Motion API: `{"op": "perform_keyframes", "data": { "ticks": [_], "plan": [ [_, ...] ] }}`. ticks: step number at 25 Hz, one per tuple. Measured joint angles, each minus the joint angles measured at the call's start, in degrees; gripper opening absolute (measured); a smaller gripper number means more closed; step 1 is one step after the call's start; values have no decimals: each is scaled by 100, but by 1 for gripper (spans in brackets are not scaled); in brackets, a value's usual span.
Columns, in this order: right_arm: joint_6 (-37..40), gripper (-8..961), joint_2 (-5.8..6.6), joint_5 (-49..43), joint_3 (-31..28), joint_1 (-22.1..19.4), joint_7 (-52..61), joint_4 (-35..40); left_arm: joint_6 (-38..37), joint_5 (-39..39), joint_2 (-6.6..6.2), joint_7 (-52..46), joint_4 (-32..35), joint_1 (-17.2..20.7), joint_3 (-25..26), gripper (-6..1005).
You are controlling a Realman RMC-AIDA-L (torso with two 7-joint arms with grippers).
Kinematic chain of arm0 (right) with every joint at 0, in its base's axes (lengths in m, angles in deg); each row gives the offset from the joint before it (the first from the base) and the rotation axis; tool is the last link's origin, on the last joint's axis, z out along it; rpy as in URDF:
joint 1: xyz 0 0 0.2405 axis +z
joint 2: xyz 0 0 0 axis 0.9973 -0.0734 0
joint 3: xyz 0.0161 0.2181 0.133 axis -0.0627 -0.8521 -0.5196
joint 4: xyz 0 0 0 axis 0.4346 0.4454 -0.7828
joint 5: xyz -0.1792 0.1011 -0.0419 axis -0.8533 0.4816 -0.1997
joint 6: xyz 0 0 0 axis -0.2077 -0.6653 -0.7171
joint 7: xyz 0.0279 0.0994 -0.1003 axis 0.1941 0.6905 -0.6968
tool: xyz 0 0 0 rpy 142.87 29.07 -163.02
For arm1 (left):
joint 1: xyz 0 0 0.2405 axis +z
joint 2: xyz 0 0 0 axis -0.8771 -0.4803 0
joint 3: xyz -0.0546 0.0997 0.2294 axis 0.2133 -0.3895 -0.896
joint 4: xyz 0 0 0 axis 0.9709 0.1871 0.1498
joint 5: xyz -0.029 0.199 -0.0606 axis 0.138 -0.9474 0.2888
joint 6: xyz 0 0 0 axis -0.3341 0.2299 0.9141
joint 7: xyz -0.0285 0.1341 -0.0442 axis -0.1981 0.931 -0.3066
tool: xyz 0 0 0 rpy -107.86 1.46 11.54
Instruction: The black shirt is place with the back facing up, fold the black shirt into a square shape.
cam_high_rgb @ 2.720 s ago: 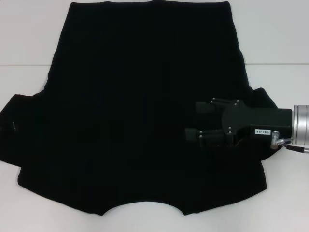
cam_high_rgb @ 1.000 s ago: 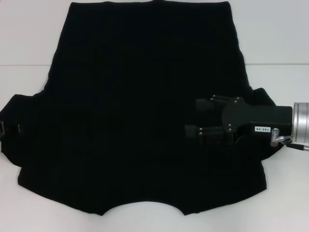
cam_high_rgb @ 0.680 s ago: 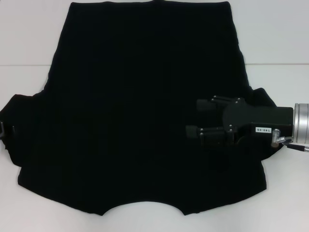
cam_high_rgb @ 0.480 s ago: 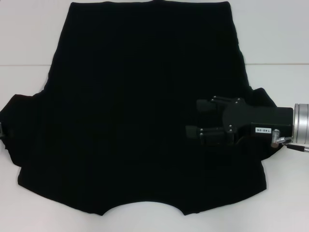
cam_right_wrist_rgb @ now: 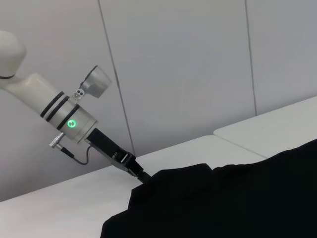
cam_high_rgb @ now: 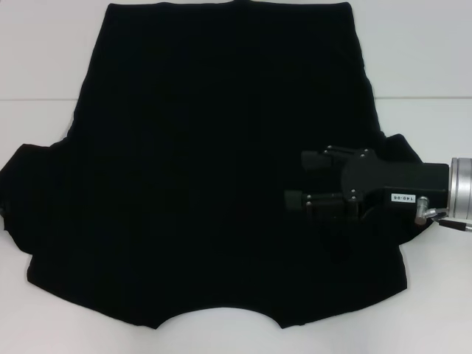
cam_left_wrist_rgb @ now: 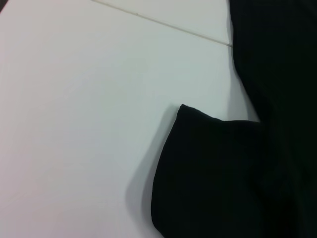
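One plain black short-sleeved cloth T-shirt (cam_high_rgb: 221, 177) is spread flat over pretty much the whole white table (cam_high_rgb: 420, 59), neckline curve at the near edge, hem at the far edge, sleeves sticking out left and right.

Right pincer (cam_high_rgb: 296, 179) (black body on a silver cylindrical wrist) comes in from the right and sits over the shirt near the right sleeve, fingers pointing left with a clear gap between them and nothing caught in it. Whether it's touching the cloth, can't tell.

Left pincer (cam_right_wrist_rgb: 141, 174) only turns up clearly in the right wrist view, on a white arm with a green light, its tip right at the edge of the left sleeve (cam_left_wrist_rgb: 213, 173). Can't tell if it's open or clamped on the fabric.
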State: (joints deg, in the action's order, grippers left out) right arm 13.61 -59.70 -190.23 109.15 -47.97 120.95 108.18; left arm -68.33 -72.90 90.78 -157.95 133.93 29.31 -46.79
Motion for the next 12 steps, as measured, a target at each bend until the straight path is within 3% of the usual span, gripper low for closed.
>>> {"op": "perform_keyframes", "data": {
  "ticks": [3,12],
  "plan": [
    [0,942,0,0,-32,-2,0,0,-4,-26,1,2,36,-1,14,-3],
    [0,942,-19,0,-51,-12,-3,-10,-57,-168,-14,4,188,44,119,1]
  ]
}}
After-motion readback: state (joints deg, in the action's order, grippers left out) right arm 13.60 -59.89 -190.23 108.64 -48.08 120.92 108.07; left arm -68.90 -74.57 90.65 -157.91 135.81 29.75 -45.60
